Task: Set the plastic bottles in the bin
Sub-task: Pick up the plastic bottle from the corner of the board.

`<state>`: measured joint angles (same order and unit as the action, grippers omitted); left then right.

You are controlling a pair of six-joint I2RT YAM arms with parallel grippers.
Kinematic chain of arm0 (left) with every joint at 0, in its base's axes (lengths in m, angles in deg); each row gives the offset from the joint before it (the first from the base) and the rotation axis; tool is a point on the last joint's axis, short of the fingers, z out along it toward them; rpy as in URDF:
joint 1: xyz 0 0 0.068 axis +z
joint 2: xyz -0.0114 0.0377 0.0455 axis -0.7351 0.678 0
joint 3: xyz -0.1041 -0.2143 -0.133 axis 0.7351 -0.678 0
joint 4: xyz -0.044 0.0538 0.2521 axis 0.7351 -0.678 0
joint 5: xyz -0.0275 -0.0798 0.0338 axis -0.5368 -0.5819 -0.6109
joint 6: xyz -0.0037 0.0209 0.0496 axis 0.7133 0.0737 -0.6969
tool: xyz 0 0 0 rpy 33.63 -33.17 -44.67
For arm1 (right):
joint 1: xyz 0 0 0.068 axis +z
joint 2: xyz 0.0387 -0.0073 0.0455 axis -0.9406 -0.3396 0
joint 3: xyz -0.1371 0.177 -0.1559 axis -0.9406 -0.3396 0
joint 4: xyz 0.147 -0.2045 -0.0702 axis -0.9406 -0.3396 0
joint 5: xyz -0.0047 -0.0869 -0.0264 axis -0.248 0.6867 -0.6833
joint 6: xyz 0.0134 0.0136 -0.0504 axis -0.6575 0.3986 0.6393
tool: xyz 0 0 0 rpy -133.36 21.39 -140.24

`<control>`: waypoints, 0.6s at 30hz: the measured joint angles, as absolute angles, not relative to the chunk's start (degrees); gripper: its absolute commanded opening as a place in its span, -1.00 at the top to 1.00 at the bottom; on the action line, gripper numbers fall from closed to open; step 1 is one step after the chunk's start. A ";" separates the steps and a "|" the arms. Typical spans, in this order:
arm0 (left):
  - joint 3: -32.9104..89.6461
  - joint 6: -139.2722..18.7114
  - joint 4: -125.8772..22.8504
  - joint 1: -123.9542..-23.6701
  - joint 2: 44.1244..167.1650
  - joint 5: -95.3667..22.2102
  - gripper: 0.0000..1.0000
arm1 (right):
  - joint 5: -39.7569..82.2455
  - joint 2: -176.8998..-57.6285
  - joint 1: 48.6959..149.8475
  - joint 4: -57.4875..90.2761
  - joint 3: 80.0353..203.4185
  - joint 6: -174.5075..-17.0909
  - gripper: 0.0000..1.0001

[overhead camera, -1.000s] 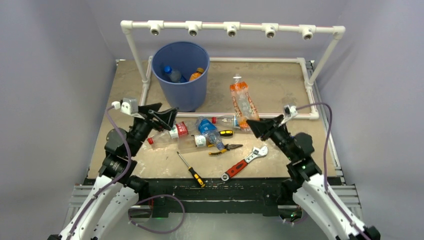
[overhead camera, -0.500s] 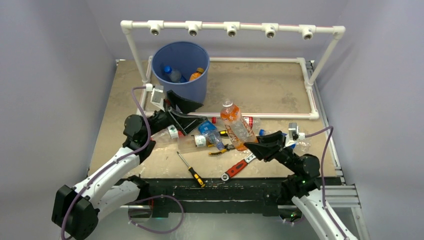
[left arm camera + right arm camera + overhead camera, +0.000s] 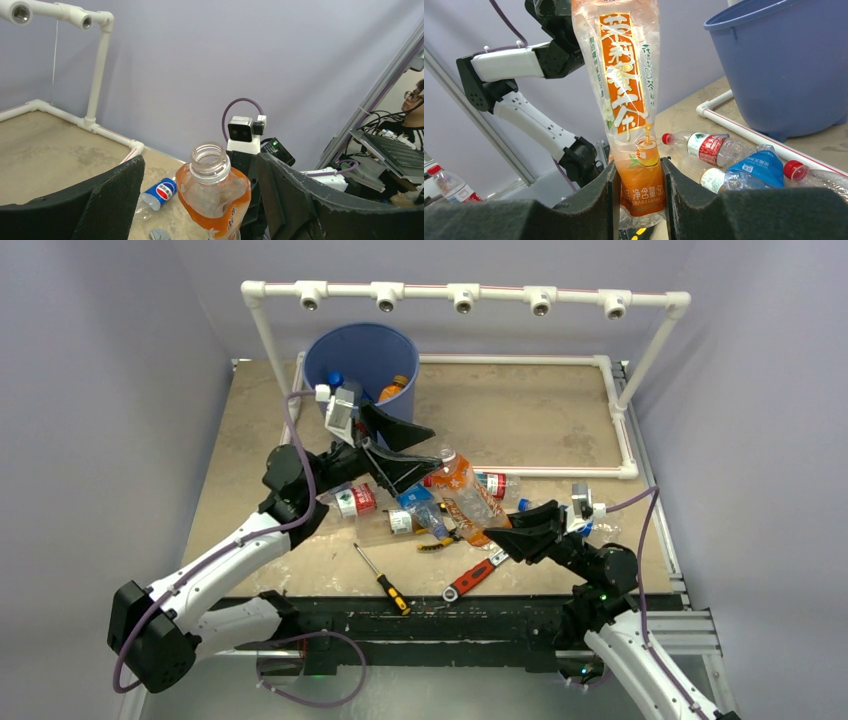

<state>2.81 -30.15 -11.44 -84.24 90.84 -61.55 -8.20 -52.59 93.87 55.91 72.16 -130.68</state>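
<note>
White Chinese characters reading 茉莉蜜茶 run down the orange panel on the label of the orange bottle (image 3: 626, 100), seen from the right wrist. A column of smaller green characters beside them is too fine to read, and the label's foot carries 净含量 followed by 50, the rest hidden. From the left wrist, the red, white and blue Pepsi globe shows on the blue label of a small bottle (image 3: 159, 192) lying on its side. The red-and-white label of a clear bottle (image 3: 706, 146) and the label of the blue-labelled bottle (image 3: 756, 167) beside it carry print too small to make out.

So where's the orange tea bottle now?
Top view: the orange tea bottle is mid-table, base clamped in the right gripper, uncapped neck between the left gripper's open fingers.
</note>
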 measured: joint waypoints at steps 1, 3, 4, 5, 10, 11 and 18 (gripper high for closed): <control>3.31 -30.82 -12.12 -84.72 91.27 -61.14 -0.53 | -8.22 -52.65 93.87 55.91 72.16 -130.57 1.00; 4.34 -31.70 -13.11 -85.66 92.45 -60.55 -0.44 | -8.28 -52.83 93.87 55.88 72.16 -130.44 1.00; 4.69 -32.05 -13.54 -86.03 93.00 -60.37 -0.41 | -8.33 -52.96 93.87 55.86 72.16 -130.35 1.00; 5.08 -32.44 -14.26 -86.53 93.57 -60.13 -0.38 | -8.37 -53.05 93.87 55.82 72.16 -130.31 1.00; 5.87 -34.06 -17.08 -88.44 94.95 -59.17 -0.01 | -8.37 -52.76 93.87 55.34 72.16 -130.09 1.00; 5.91 -34.19 -17.39 -88.70 94.95 -59.04 0.10 | -8.37 -52.52 93.87 55.05 72.16 -130.09 1.00; 6.57 -35.06 -17.78 -89.88 94.95 -58.29 0.73 | -8.20 -50.77 93.87 52.76 72.16 -129.80 1.00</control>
<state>6.57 -35.06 -17.78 -89.88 94.95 -58.29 -8.20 -50.77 93.87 52.76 72.16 -129.80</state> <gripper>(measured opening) 0.330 0.350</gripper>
